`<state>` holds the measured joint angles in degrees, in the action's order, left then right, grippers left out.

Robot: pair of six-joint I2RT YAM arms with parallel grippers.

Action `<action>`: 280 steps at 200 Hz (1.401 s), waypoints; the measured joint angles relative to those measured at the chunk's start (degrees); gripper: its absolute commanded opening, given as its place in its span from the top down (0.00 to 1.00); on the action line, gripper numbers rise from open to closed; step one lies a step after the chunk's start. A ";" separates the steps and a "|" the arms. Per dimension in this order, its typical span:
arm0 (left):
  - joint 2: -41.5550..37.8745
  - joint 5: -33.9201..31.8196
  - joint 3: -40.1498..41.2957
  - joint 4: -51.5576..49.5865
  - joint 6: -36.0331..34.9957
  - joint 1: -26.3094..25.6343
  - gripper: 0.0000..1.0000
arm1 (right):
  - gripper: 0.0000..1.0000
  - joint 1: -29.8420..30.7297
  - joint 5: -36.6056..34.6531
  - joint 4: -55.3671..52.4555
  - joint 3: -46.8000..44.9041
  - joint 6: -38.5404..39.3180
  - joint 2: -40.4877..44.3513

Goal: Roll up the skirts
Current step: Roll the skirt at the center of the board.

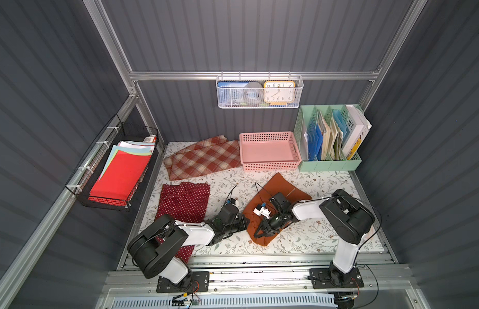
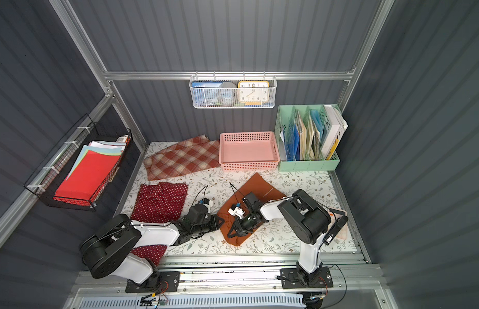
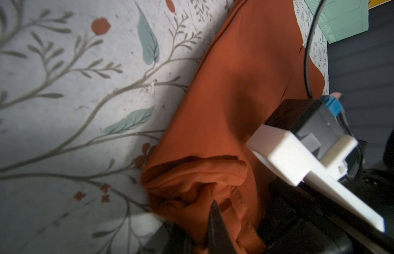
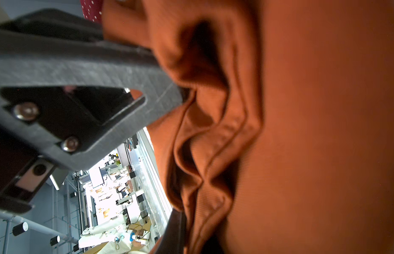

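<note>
The rust-orange skirt (image 1: 279, 184) (image 2: 257, 184) lies mid-table, its near-left edge bunched into folds (image 3: 235, 88) (image 4: 323, 132). My left gripper (image 1: 247, 222) (image 2: 221, 222) (image 3: 218, 211) is shut on that bunched edge, with cloth wrapped round its dark finger. My right gripper (image 1: 259, 235) (image 2: 233, 232) (image 4: 187, 220) reaches across the skirt and is shut on the same edge, close beside the left one. The dark red polka-dot skirt (image 1: 185, 200) (image 2: 161, 200) lies flat at the left, partly under my left arm. At the back left the plaid skirt (image 1: 203, 157) (image 2: 182, 157) is spread out.
A pink basket (image 1: 270, 151) and a green file organiser (image 1: 329, 139) stand along the back right. A black wire basket (image 1: 80, 184) of red paper hangs on the left wall. A white mesh basket (image 1: 258, 105) with a clock hangs on the back wall.
</note>
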<state>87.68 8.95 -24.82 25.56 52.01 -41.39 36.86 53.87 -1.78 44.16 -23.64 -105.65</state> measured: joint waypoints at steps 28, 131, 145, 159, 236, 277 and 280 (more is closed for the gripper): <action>-1.68 -1.42 0.04 -2.62 0.09 -0.11 1.00 | 0.69 0.00 -2.84 -1.11 -1.79 -1.01 4.35; -10.51 -9.81 0.72 -16.94 6.40 -3.48 1.00 | 0.98 19.61 -33.20 -20.61 3.80 -0.11 29.51; -10.88 -10.56 0.72 -17.51 7.61 -4.00 1.00 | 1.00 21.55 -34.58 -19.50 3.65 -1.01 29.03; -12.02 -11.17 1.11 -17.84 9.42 -4.48 1.00 | 1.00 22.95 -35.32 -17.42 3.39 -2.45 28.00; -17.22 -14.23 2.99 -20.44 15.65 -5.29 1.00 | 1.00 27.34 -33.53 -10.56 3.32 -7.10 19.52; -17.31 -14.99 3.52 -20.41 17.31 -6.14 1.00 | 1.00 28.79 -35.82 -9.94 6.21 -7.23 14.53; -17.33 -15.02 3.56 -20.44 17.40 -6.21 1.00 | 1.00 28.81 -36.22 -10.08 6.40 -7.17 14.32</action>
<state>70.35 -6.07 -21.26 5.13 69.41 -47.59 65.67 17.65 -11.86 50.57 -30.81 -91.33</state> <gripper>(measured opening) 0.025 0.052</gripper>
